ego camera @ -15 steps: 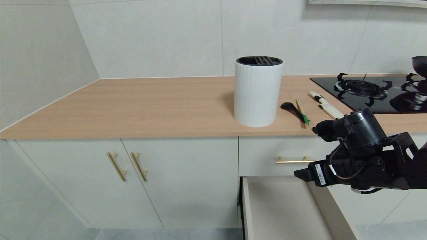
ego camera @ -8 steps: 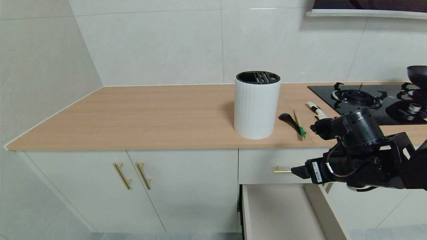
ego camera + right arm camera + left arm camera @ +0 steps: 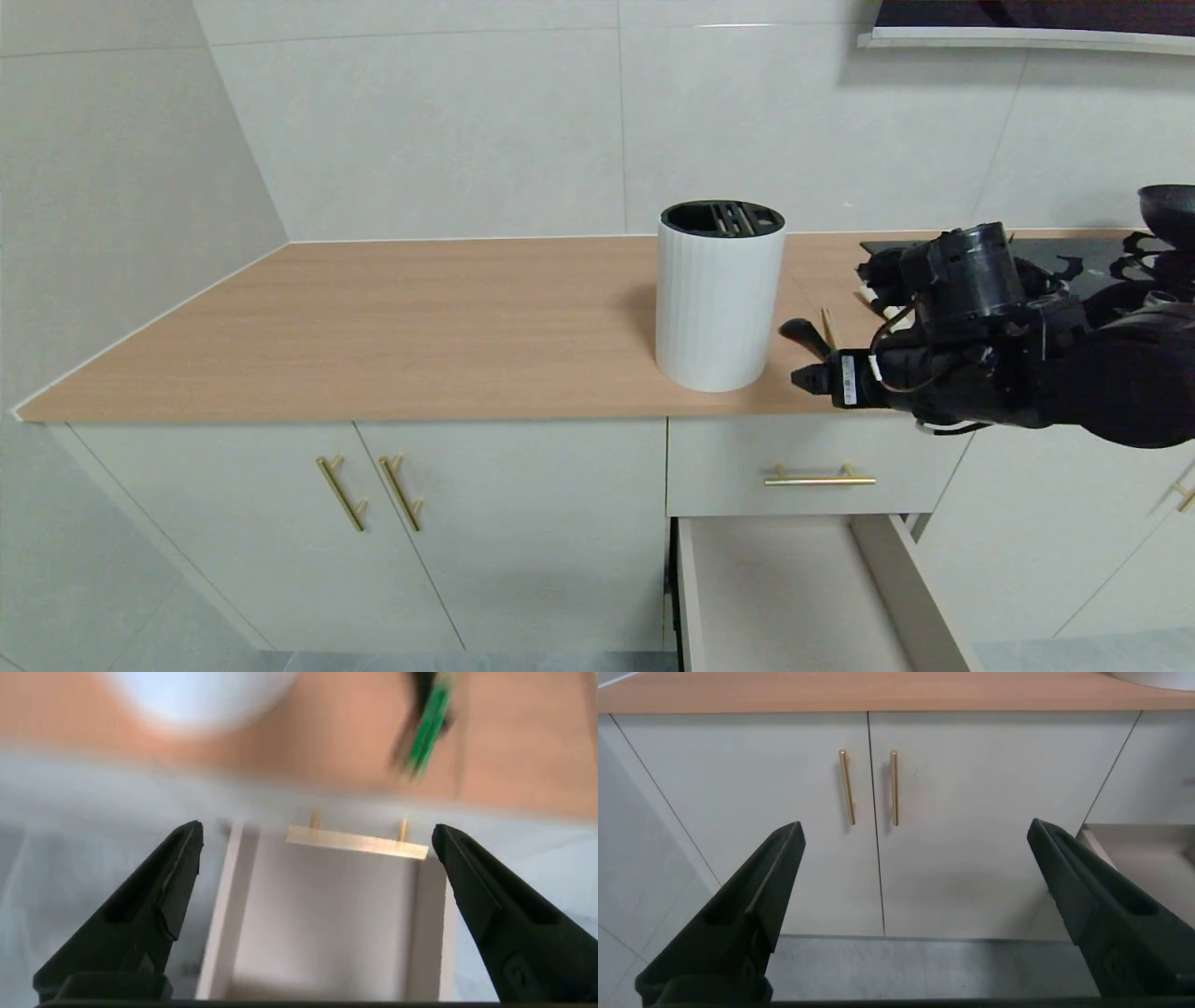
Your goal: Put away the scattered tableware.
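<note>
A white ribbed utensil holder (image 3: pixel 719 303) with a black slotted top stands on the wooden counter (image 3: pixel 420 327). Just to its right lie a black spoon (image 3: pixel 801 332) and wooden chopsticks (image 3: pixel 826 325) with a green end (image 3: pixel 430 719). A white-handled knife (image 3: pixel 873 301) is mostly hidden behind my right arm. My right gripper (image 3: pixel 808 378) hangs open at the counter's front edge, beside the spoon and above the open drawer (image 3: pixel 784 588). In the right wrist view, its fingers (image 3: pixel 140 915) stand wide apart over the drawer's inside (image 3: pixel 318 933). My left gripper (image 3: pixel 915 915) is open and empty, low before the cabinet doors.
A black gas hob (image 3: pixel 1074 252) with a dark pot (image 3: pixel 1167 201) fills the counter's right end. A closed drawer with a gold handle (image 3: pixel 820 480) sits above the open one. Two cabinet doors with gold handles (image 3: pixel 868 786) lie to the left. The counter's left half is bare.
My right arm has risen from in front of the drawers to counter height and moved in toward the spoon and chopsticks. The head camera tilted up during the first half second.
</note>
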You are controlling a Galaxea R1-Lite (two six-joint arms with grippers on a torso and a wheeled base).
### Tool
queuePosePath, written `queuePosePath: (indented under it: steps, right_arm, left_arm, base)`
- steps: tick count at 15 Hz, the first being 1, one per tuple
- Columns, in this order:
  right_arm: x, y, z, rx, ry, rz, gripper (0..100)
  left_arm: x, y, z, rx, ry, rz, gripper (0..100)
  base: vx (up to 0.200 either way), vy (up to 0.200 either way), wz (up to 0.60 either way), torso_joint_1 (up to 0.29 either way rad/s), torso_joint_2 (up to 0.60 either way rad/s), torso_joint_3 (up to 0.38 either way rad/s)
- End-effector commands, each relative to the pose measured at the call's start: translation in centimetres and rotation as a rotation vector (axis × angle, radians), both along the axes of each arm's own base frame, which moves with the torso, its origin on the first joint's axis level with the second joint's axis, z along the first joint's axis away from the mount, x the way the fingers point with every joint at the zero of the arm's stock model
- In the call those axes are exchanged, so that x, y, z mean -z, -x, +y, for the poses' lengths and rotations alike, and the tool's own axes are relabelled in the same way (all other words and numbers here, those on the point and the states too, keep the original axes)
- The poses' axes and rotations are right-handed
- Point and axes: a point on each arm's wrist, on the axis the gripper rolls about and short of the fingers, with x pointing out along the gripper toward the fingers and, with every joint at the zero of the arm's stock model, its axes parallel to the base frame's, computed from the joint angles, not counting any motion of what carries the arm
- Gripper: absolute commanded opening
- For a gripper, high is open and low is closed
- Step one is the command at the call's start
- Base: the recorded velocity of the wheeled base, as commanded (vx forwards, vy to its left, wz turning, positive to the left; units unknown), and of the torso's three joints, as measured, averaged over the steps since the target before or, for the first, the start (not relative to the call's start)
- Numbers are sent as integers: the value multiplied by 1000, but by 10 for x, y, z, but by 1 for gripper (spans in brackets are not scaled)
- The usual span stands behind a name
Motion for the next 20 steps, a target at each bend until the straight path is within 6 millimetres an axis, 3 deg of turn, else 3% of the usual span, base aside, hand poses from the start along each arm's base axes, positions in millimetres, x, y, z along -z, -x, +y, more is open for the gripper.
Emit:
queuePosePath:
  steps: [1,8,16,17,20]
  right_arm:
    - [10,-22,1,79,-3,6,100]
    - [37,-58,-7,264,45,17,100]
    - [45,-67,-10,282,46,27,100]
    - [46,-68,-10,282,47,28,0]
    - [45,-68,-10,281,44,27,0]
  left_arm:
    - [0,0,0,-1,0,-1,100]
    - [0,0,0,-1,0,-1,100]
    - [0,0,0,1,0,-1,100]
    - [0,0,0,-1,0,-1,100]
    - [0,0,0,-1,0,-1,100]
  base:
    - [0,0,0,0,0,0]
    - [0,0,0,0,0,0]
    - [0,0,0,0,0,0]
    - [0,0,0,0,0,0]
    - [0,0,0,0,0,0]
